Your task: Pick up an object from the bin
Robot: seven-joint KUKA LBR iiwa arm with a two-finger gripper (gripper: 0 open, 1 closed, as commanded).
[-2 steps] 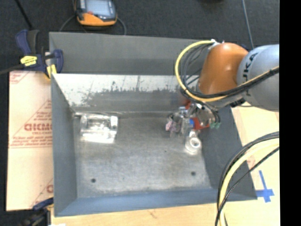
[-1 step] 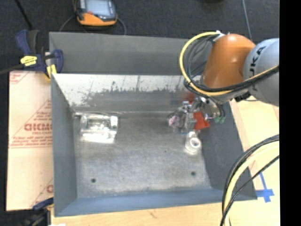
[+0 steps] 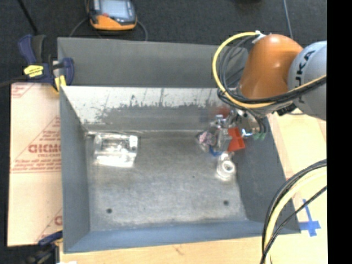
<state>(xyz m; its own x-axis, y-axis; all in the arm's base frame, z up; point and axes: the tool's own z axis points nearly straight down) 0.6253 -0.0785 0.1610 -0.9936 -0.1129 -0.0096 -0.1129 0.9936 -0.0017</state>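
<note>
Right rear of bin (image 3: 165, 202): end effector (image 3: 224, 132) over red block (image 3: 237, 141), axis unclear.

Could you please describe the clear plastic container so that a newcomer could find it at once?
Look at the grey bin, on the left of its floor near the back wall. The clear plastic container lies alone there, boxy and see-through, unlike the small coloured heap at the gripper.

Grey metal bin (image 3: 165, 202): clear plastic box (image 3: 115, 150) lies on the floor, left-centre of frame. Small heap of red, pink and blue bits (image 3: 236, 142) sits right-centre, near the back wall, under the gripper (image 3: 224, 130). White ring-shaped piece (image 3: 225, 168) lies just below the heap, well apart from the box.
</note>
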